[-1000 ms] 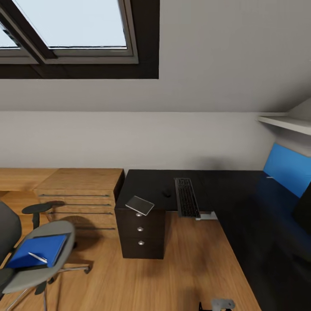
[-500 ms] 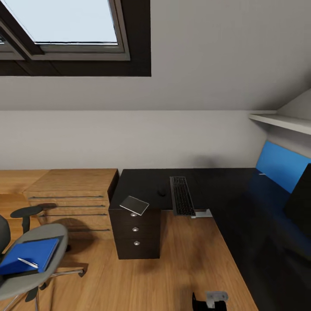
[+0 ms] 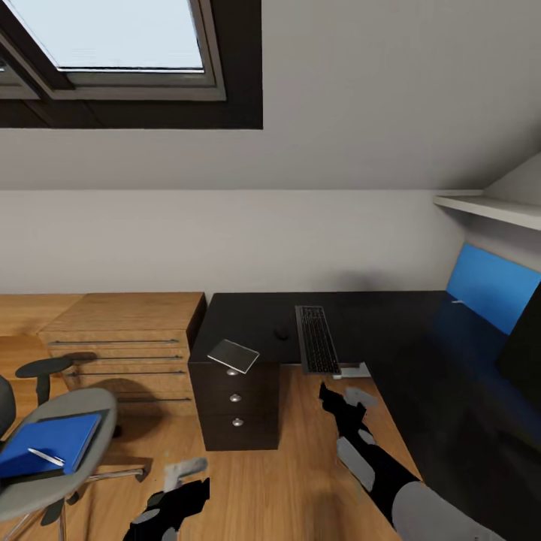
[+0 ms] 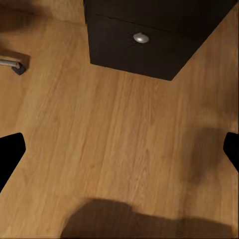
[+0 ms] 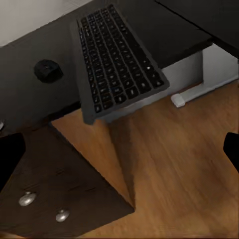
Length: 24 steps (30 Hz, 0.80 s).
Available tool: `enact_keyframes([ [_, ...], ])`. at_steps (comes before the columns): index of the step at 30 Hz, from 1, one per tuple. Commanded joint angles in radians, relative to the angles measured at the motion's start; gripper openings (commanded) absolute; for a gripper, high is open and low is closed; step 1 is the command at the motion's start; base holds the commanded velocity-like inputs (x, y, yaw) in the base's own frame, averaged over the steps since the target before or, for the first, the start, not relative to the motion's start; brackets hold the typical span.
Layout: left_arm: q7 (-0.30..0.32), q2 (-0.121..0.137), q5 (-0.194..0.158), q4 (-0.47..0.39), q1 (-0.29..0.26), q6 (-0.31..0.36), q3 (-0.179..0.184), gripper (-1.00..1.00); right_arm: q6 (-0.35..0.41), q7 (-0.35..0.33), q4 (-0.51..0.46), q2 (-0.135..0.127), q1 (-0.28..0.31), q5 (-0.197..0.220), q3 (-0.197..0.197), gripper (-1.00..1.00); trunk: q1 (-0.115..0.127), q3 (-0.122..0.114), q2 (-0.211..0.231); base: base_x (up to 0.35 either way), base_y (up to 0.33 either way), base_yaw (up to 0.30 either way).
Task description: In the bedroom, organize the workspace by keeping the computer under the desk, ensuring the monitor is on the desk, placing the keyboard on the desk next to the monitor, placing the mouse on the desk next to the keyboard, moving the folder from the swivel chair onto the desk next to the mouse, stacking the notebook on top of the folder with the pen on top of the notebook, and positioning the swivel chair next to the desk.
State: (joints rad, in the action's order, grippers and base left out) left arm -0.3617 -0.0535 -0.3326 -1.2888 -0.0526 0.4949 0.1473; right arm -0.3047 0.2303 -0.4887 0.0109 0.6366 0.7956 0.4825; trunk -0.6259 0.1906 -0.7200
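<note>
The L-shaped black desk (image 3: 391, 330) filled the centre and right of the head view, with the keyboard (image 3: 316, 340) lying on it at mid-frame, its near end overhanging the front edge. The mouse (image 3: 282, 333) sat just left of the keyboard, and the grey notebook (image 3: 234, 355) lay tilted on the corner above the dark drawers (image 3: 237, 406). At lower left, the swivel chair (image 3: 52, 458) carried the blue folder (image 3: 46, 443) on its seat, with the white pen (image 3: 46, 457) lying on the folder. A sliver of the monitor (image 3: 524, 346) showed at the right edge. The right gripper (image 3: 340, 397) hovered just below the keyboard's overhanging end, fingers spread and holding nothing. The left gripper (image 3: 169, 488) hung low over the wooden floor (image 3: 300, 466) at bottom left, fingers likewise spread wide.
</note>
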Motion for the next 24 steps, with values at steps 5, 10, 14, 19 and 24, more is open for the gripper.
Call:
enact_keyframes([
  [5,-0.009,-0.003,-0.167,-0.142,-0.061,0.036,-0.089,1.00,0.326,-0.360,-0.002,-0.066,0.072,0.214,-0.298,1.00,-0.019,0.018,-0.037,0.000,0.000,0.000],
  [10,-0.008,-0.003,-0.172,-0.140,-0.062,0.041,-0.089,1.00,0.353,-0.458,0.012,-0.092,0.072,0.242,-0.315,1.00,-0.039,0.033,-0.072,0.000,0.000,0.000],
  [14,-0.009,-0.004,-0.171,-0.164,-0.062,0.040,-0.034,1.00,0.356,-0.477,0.019,-0.094,0.071,0.272,-0.317,1.00,-0.054,0.046,-0.100,0.000,0.000,0.000],
  [19,-0.009,-0.003,-0.172,-0.182,-0.057,0.042,-0.023,1.00,0.357,-0.480,0.022,-0.092,0.071,0.276,-0.315,1.00,-0.073,0.062,-0.135,0.000,0.000,0.000],
  [24,-0.010,-0.003,-0.172,-0.186,-0.055,0.042,-0.021,1.00,0.357,-0.480,0.022,-0.088,0.070,0.276,-0.313,1.00,-0.092,0.077,-0.170,0.000,0.000,0.000],
])
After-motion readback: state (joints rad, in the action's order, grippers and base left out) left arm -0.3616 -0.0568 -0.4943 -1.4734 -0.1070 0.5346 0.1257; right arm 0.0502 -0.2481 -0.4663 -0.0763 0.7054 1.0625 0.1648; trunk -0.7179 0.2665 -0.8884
